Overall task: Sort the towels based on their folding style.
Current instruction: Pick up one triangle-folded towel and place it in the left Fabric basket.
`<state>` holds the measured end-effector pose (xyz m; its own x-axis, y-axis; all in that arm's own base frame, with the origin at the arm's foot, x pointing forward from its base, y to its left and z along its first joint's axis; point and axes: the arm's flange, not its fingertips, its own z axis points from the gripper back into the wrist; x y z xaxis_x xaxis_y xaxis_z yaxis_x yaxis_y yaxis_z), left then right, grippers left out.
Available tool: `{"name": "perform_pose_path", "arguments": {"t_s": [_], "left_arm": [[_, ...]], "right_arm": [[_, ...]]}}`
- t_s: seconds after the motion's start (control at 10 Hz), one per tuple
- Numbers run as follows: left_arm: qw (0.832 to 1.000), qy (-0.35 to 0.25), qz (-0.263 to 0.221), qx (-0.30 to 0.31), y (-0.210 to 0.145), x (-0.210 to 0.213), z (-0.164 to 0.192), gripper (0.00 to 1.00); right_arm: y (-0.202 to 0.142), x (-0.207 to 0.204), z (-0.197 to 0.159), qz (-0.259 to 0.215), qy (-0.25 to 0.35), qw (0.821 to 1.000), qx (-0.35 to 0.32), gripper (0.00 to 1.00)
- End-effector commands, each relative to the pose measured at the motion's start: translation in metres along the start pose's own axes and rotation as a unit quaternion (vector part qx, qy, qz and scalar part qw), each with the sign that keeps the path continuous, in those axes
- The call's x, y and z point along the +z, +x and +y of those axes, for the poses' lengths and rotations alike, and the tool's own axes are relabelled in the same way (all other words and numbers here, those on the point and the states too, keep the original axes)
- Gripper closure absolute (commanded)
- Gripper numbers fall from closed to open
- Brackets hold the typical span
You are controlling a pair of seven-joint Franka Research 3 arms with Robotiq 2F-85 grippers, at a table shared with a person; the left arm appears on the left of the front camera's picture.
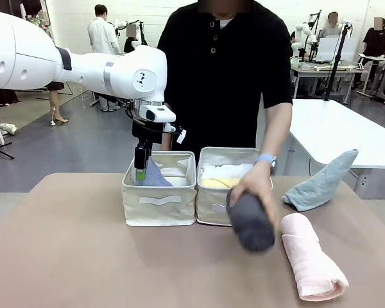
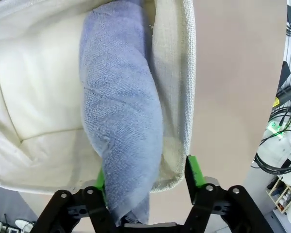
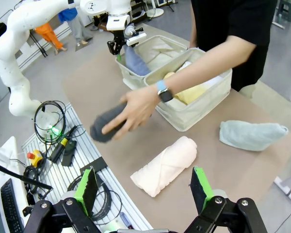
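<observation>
Tan tabletop [image 1: 64,256]: periwinkle-blue towel [image 1: 154,176] leans in the cream bin [image 1: 159,206] between parted fingers of the left gripper [image 1: 140,172]; right gripper [image 3: 143,187] gapes empty.

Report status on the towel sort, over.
Left gripper open astride blue towel in left bin. Right gripper open, empty. Person's hand on grey roll by right bin; pink roll, teal towel lie on table.
</observation>
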<state>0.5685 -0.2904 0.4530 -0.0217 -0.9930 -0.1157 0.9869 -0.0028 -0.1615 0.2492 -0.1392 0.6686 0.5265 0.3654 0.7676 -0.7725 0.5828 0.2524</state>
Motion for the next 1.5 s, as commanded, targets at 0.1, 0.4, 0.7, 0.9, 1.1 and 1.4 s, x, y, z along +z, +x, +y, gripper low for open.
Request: {"name": "perform_pose_path", "arguments": {"t_s": [0.1, 0.4, 0.7, 0.9, 1.1, 1.4], "left_arm": [[1.000, 0.007, 0.008, -0.014, -0.005, 0.003, -0.004, 0.00], [0.999, 0.035, -0.002, -0.012, -0.010, 0.018, -0.006, 0.00], [0.998, 0.056, -0.011, -0.014, -0.016, 0.031, -0.011, 0.00], [0.998, 0.056, -0.022, -0.017, -0.020, 0.038, -0.013, 0.00], [0.991, 0.071, -0.109, -0.035, -0.077, 0.108, -0.054, 0.00], [0.958, 0.156, -0.240, 0.000, -0.218, 0.187, -0.157, 0.00]], "right_arm": [[0.000, -0.001, 0.000, -0.014, 0.011, 1.000, 0.007, 0.00], [0.000, -0.001, 0.000, -0.014, 0.011, 1.000, 0.007, 0.00], [0.000, -0.001, 0.000, -0.014, 0.011, 1.000, 0.007, 0.00], [0.000, -0.001, 0.000, -0.014, 0.011, 1.000, 0.007, 0.00], [0.000, -0.001, 0.000, -0.014, 0.011, 1.000, 0.007, 0.00], [0.000, -0.001, 0.000, -0.014, 0.011, 1.000, 0.007, 0.00]]}}
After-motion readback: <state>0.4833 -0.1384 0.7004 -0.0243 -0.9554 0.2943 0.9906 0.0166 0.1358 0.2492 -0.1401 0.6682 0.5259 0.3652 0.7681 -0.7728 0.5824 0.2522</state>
